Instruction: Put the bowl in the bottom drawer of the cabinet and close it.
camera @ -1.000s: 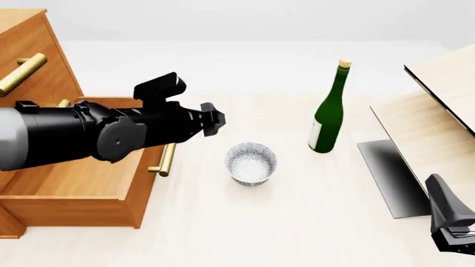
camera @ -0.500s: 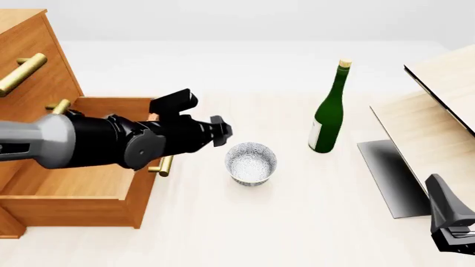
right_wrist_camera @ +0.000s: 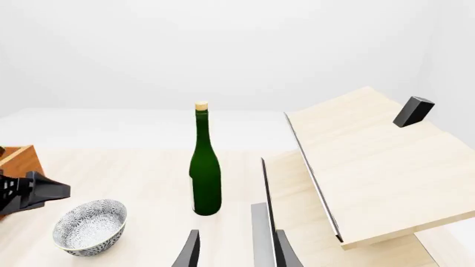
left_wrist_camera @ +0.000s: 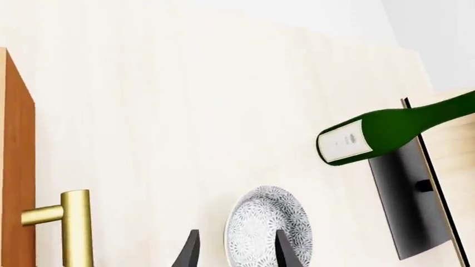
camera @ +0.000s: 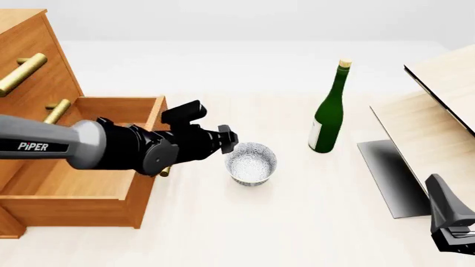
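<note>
Table: pale wood top, everything sits on it.

Cabinet: orange-brown, far left in the front view. Brass bar handles visible on the upper fronts.

Bottom drawer: pulled out toward the table centre, interior bare wood. Its brass handle shows in the left wrist view, on the drawer front just beside the bowl's side of the table.

Pale panelled structure: right side, with a dark slab under its slanted boards.

Left arm: reaches across the open drawer from the left. "PiPER" in white lettering reads on the grey link; no other brand text is legible.

Green bottle: upright, cork in the neck, beyond and right of the bowl, well apart from it. Pale label low on the body; print too small to read.

Bowl: white with grey speckle, upright on the table, just right of the drawer front, outside the drawer.

Left gripper: at the bowl's near-left rim, just above it. Left wrist view shows two fingertips spread, one over the bowl's rim area and one outside it; jaws parted, gripping nothing. Contact with the rim: cannot tell.

Right gripper: low at the right table edge, far from the bowl. Fingers apart, holding nothing.
</note>
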Available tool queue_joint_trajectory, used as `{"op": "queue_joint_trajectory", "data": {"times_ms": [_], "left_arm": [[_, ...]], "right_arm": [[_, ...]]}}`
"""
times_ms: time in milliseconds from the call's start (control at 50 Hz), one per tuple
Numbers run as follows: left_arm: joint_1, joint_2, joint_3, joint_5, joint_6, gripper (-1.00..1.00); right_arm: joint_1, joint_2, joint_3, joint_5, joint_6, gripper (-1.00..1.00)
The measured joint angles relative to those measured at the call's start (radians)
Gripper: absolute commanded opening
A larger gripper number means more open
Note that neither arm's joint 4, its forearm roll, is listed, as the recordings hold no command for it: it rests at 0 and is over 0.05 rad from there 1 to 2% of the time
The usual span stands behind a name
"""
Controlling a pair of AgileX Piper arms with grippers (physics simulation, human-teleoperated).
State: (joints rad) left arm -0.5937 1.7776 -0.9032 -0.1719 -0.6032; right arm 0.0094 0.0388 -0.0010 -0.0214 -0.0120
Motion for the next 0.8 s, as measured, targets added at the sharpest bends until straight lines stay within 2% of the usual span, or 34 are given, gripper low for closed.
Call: {"op": "queue_joint_trajectory", "data": {"times_ms": [800], "left_arm": [[-0.012,0.164,-0.022,-0.087,-0.042,1.0]], "right_arm": [[0.0,0.0,0.0,0.0,0.0,1.0]]}}
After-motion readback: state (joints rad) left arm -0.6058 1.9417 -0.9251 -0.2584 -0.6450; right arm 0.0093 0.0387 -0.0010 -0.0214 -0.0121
